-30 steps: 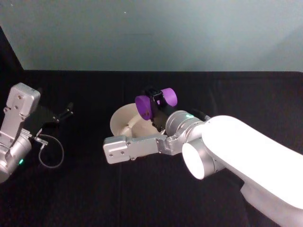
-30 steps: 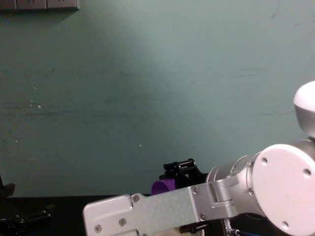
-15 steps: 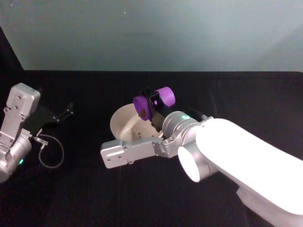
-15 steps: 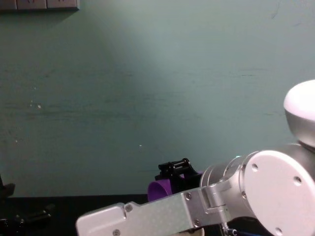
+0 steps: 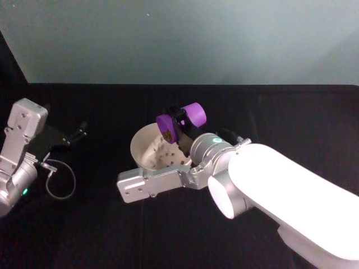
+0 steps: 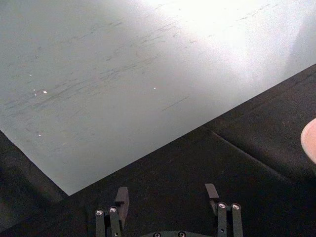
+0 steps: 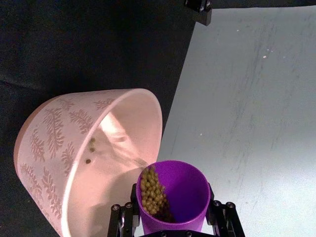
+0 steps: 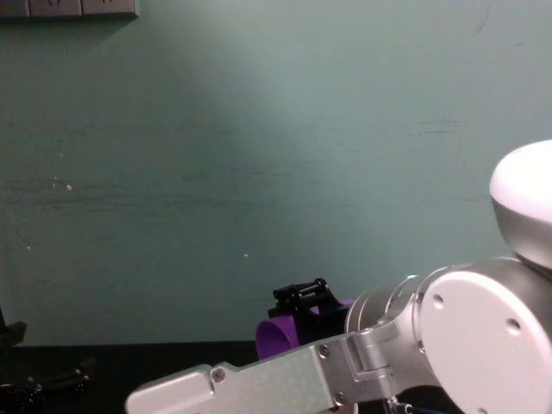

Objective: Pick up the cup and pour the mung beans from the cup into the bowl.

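Right gripper point(image 5: 180, 119) clamped on cup point(image 5: 194, 114), cup axis near horizontal over bowl's point(image 5: 136, 147) far rim, mouth facing bowl centre, beans point(image 7: 150, 192) at the lip, few in bowl; left gripper point(image 6: 168, 197) idle at bench point(image 5: 101, 235) left, fingers apart.

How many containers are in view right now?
2. The small purple plastic cup, tipped and clamped in the right gripper, hangs over the wide white bowl on the black table. The left gripper is parked open at the left. The right arm may hide more.
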